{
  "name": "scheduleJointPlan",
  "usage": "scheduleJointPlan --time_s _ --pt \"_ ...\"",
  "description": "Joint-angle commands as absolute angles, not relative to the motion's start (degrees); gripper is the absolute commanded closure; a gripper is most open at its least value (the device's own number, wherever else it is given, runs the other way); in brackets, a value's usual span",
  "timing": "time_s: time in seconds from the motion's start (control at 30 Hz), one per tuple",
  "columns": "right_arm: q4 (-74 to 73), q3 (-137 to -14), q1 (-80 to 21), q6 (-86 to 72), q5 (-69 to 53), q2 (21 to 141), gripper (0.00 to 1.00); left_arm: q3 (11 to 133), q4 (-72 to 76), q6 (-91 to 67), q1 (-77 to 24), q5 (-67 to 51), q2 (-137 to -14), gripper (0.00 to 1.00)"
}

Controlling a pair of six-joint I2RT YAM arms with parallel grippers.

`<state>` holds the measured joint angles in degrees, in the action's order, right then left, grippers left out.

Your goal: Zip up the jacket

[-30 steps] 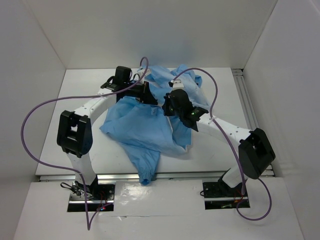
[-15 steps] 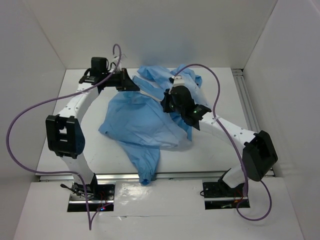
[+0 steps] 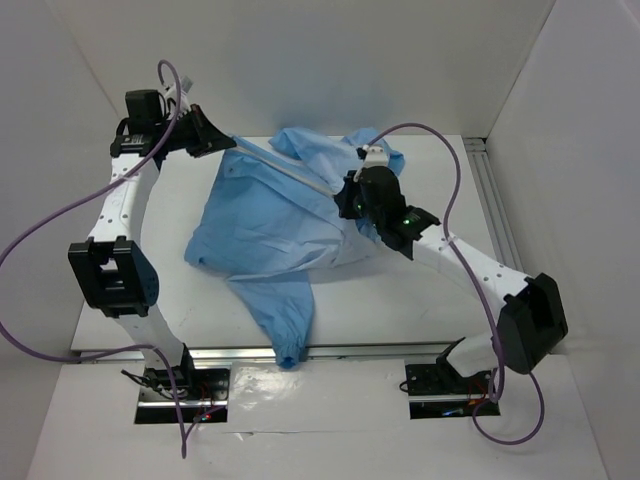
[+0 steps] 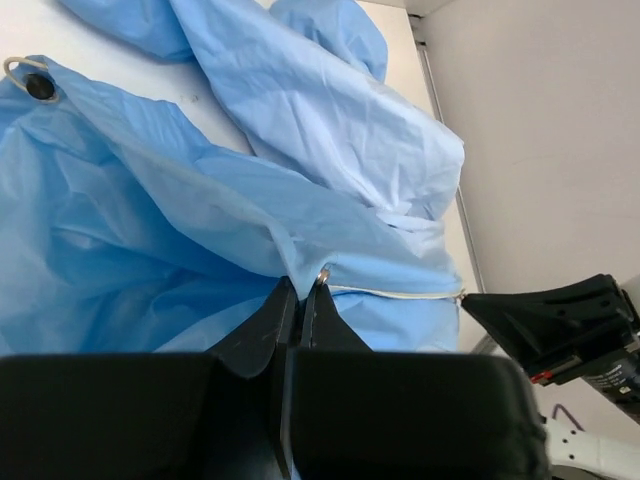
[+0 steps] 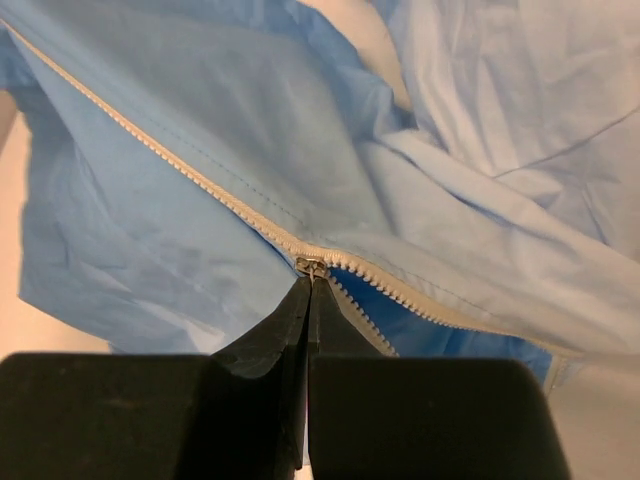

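The jacket [image 3: 270, 240] lies spread on the table [image 3: 420, 300]. At its right side the right gripper [image 5: 308, 285] is closed on the zipper slider [image 5: 311, 266]. The left gripper [image 4: 300, 300], clamped on the zipper [image 3: 290, 168] end, has swung to its far-left corner, tensioning the line for closure.

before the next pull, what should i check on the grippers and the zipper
1. Right gripper shut on the zipper slider: ok.
2. Left gripper shut on the jacket at its zipper end: ok.
3. Zipper taut between the two grippers: ok.
4. Teeth joined on one side of the slider: ok.
5. Zipper fully closed: not ok, it splits past the slider.
6. Fabric free of the slider: cannot tell.
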<state>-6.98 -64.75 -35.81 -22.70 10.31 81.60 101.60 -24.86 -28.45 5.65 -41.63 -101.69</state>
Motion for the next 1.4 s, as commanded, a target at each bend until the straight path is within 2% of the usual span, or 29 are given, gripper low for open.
scheduleJointPlan --time_s 0.0,0.23,0.47,0.63,0.8,0.97,1.37 --pt "-14.2 -61.5 -31.3 -21.8 15.5 76.2 1.0 106.2 -21.0 -31.0 9.7 -34.5 -101.2 1.0" --pt "-17.1 -56.2 -22.3 -22.3 13.5 70.2 1.0 112.2 -21.0 -34.2 14.2 -33.4 -102.2 1.0" --pt "-15.2 -54.8 -20.2 -22.3 10.6 70.1 1.0 117.0 -20.4 -37.5 17.0 -32.2 -101.7 1.0" --pt "-12.9 -60.1 -16.6 -20.3 9.4 75.5 1.0 121.7 -19.7 -41.0 19.6 -32.2 -101.7 1.0" --pt "-13.5 -70.9 -11.3 -18.8 7.9 78.9 1.0 130.0 -20.2 -45.3 24.0 -32.7 -104.0 1.0" --pt "-13.5 -71.2 -5.5 -18.2 5.2 79.5 1.0 128.7 -20.2 -46.6 27.2 -33.3 -103.4 1.0" --pt "-11.7 -63.2 2.1 -18.8 6.4 80.5 1.0 106.7 -16.3 -43.2 28.6 -36.7 -101.4 1.0"
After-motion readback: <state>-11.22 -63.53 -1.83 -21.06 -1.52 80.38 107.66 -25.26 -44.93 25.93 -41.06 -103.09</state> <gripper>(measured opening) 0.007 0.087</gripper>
